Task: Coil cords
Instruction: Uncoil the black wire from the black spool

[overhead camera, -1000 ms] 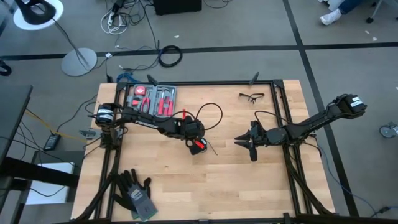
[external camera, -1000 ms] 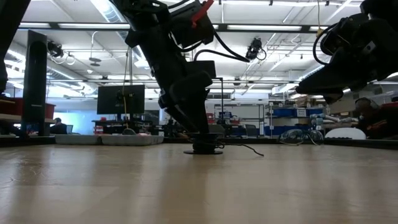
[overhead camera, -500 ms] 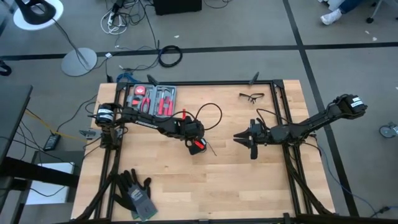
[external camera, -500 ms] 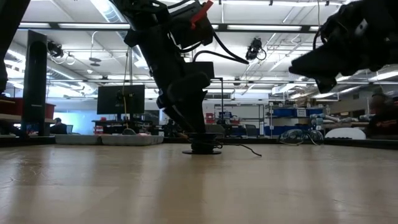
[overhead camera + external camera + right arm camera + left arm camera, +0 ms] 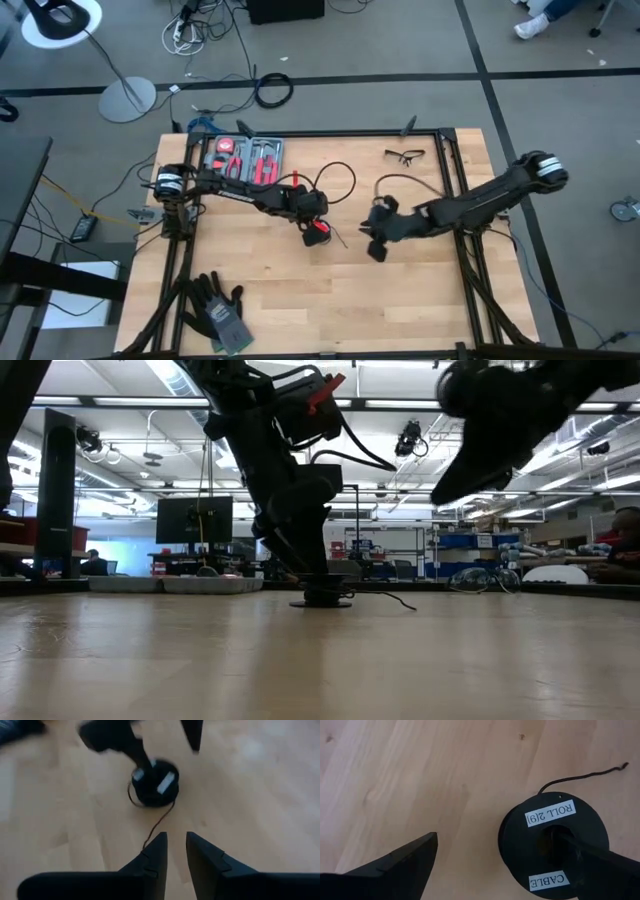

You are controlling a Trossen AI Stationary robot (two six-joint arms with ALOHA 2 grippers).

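The cord is thin and black, wound on a round black spool (image 5: 555, 845) labelled "ROLL 2(9)" and "CABLE". The spool lies flat on the table, and the cord's free end (image 5: 592, 773) trails off it over the wood. In the low view the spool (image 5: 322, 600) sits under my left gripper (image 5: 316, 230), which is open. My right gripper (image 5: 373, 233) hovers to the spool's right, above the table. It holds nothing, and only a narrow slit shows between its fingers (image 5: 176, 851). In the right wrist view the spool (image 5: 155, 782) and the cord's end (image 5: 159, 822) lie ahead of it. My left gripper has one finger (image 5: 592, 857) stuck down into the spool's centre hole (image 5: 551, 834). The other finger (image 5: 402, 862) stands well clear of the spool's side, touching nothing. The fingers come from above, pointing down. The spool lies flat on the table.
An open tool case with red-handled pliers (image 5: 245, 160) stands at the far left. Safety glasses (image 5: 404, 155) lie at the far right, and dark gloves (image 5: 218, 312) lie at the near left. A black frame (image 5: 455, 190) runs along the table's sides.
My right gripper has gone toward the table's left edge, closing in on the spool and my left gripper. The spool and my left gripper have stayed about where they were.
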